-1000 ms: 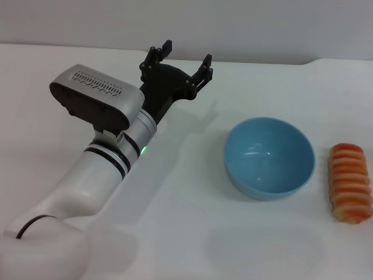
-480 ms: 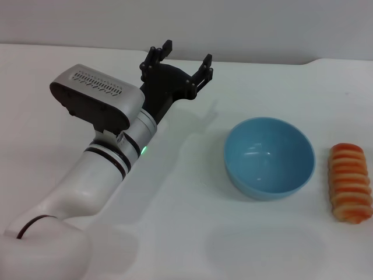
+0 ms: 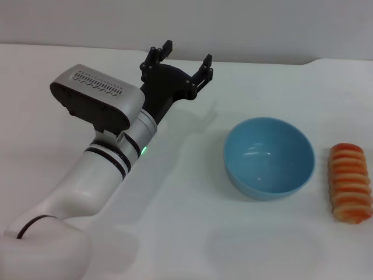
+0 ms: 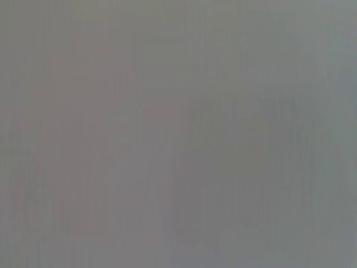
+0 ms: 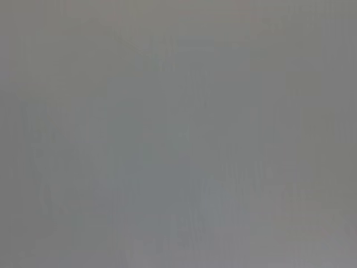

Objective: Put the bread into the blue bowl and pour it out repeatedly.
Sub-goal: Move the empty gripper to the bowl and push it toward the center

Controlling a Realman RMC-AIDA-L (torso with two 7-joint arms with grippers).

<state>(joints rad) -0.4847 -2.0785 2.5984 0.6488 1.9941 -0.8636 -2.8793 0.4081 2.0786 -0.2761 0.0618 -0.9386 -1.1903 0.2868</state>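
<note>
The blue bowl (image 3: 269, 157) stands upright and empty on the white table, right of the middle. The bread (image 3: 349, 182), striped orange-red and cream, lies on the table just right of the bowl, apart from it. My left gripper (image 3: 186, 56) is open and empty, held out toward the far side of the table, well left of and beyond the bowl. My right gripper is out of view. Both wrist views show only plain grey.
The white table (image 3: 192, 233) ends at a far edge against a grey wall (image 3: 233, 23). My left arm (image 3: 99, 169) stretches across the left half of the table.
</note>
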